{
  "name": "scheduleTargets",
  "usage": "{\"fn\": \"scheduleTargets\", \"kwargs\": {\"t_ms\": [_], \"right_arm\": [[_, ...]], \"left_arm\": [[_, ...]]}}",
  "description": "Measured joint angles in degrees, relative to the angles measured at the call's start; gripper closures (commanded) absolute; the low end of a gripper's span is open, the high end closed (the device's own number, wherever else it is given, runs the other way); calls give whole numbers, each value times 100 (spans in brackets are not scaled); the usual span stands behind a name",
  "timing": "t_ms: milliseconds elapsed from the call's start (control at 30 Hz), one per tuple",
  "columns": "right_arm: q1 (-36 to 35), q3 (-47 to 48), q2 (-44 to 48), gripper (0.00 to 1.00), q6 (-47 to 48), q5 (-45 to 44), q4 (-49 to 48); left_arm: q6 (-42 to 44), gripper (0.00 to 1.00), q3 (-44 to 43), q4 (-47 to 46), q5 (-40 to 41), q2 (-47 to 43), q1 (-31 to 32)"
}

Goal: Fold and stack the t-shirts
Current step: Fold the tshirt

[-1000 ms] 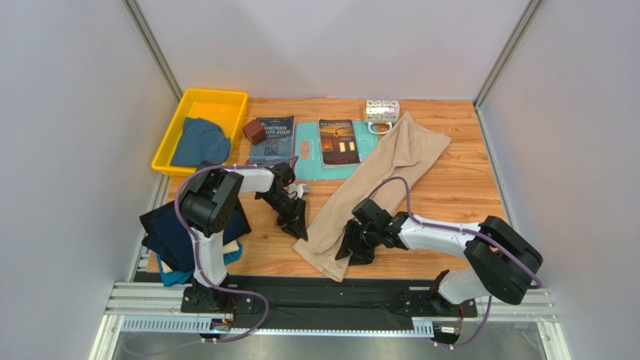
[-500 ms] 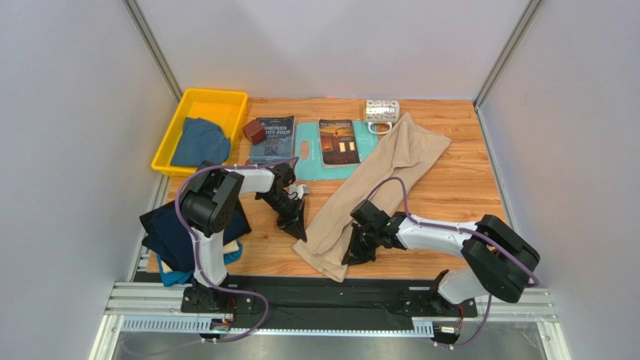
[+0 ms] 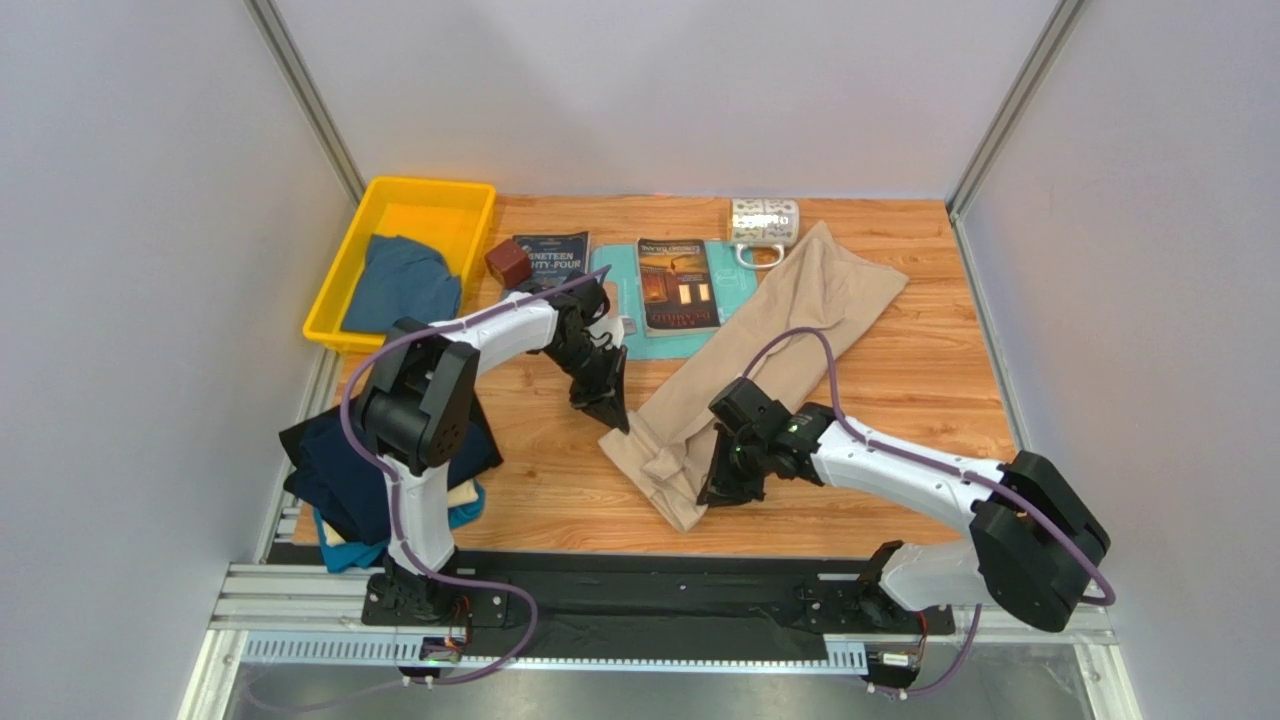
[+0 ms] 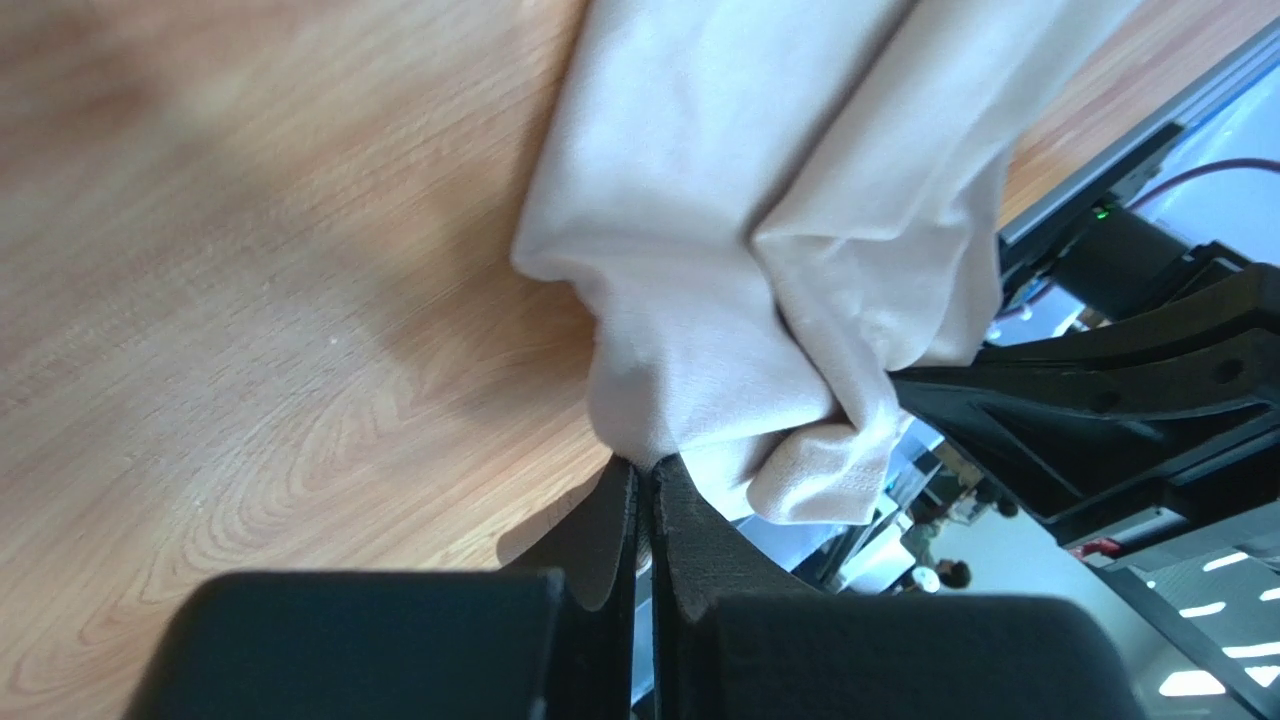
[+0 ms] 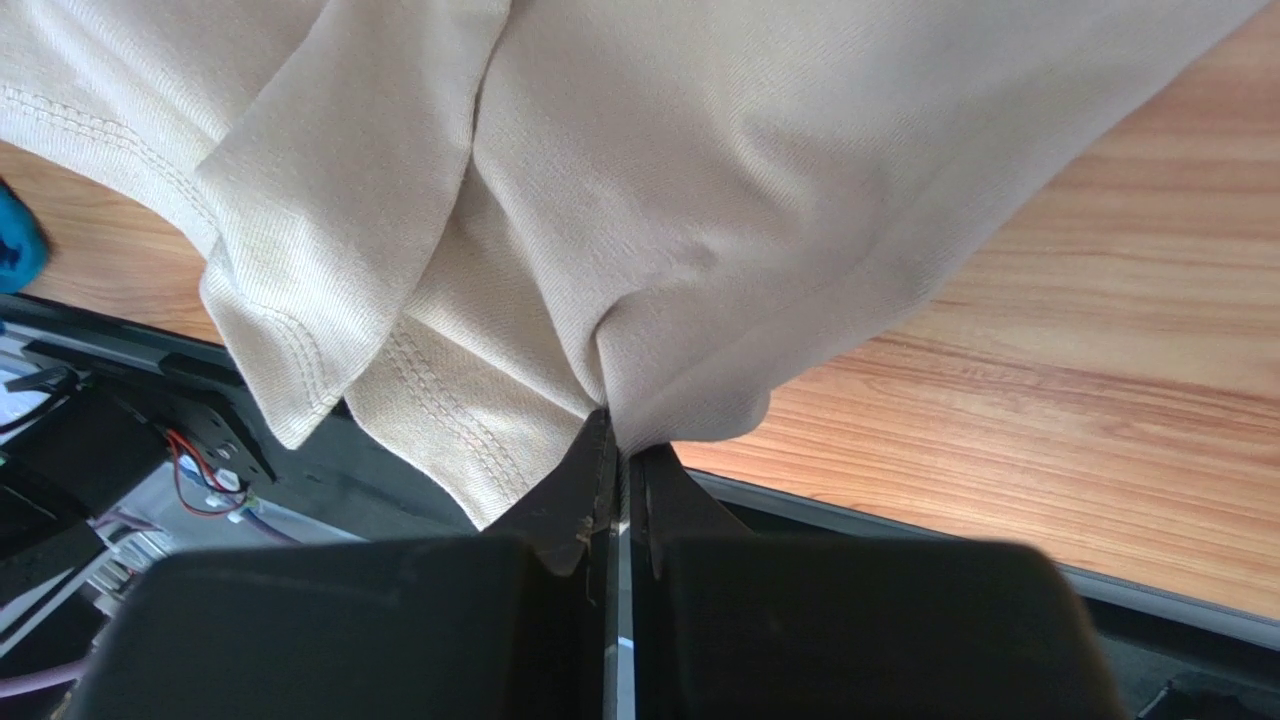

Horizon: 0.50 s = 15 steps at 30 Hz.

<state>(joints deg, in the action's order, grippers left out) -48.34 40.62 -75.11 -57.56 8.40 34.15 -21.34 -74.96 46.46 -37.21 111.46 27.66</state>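
Observation:
The beige t-shirt (image 3: 796, 308) lies in a long diagonal strip on the wooden table, from the back right towards the near middle. My left gripper (image 3: 612, 419) is shut on the near end's left corner; the pinched cloth (image 4: 721, 225) shows in the left wrist view above the jaws (image 4: 649, 477). My right gripper (image 3: 718, 483) is shut on the near end's right side; in the right wrist view the cloth (image 5: 721, 180) hangs bunched from the jaws (image 5: 619, 435), hem stitching showing. The near end is lifted and crumpled between the two grippers.
A yellow bin (image 3: 334, 300) at the back left holds a dusty blue shirt (image 3: 398, 282). A dark navy shirt (image 3: 338, 473) lies over a teal one (image 3: 349, 555) at the near left. Two books (image 3: 549, 258) (image 3: 676, 282), a teal board (image 3: 732, 273), a brown cube (image 3: 508, 264) and a mug (image 3: 763, 222) line the back.
Both grippers have closed on the shirt's near end and pulled it away from the front edge. The left arm reached farther back and right; the hem is now bunched.

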Motion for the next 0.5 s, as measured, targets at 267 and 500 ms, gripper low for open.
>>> {"fn": "scheduleTargets", "kwargs": {"t_ms": [267,500], "right_arm": [[345,540,0,100,223,-179,503],[916,817,61,100,413,-358,789]], "left_arm": [[4,100,-1045,529,46,470,0],[-42,100,-1965,901,57,802,7]]}}
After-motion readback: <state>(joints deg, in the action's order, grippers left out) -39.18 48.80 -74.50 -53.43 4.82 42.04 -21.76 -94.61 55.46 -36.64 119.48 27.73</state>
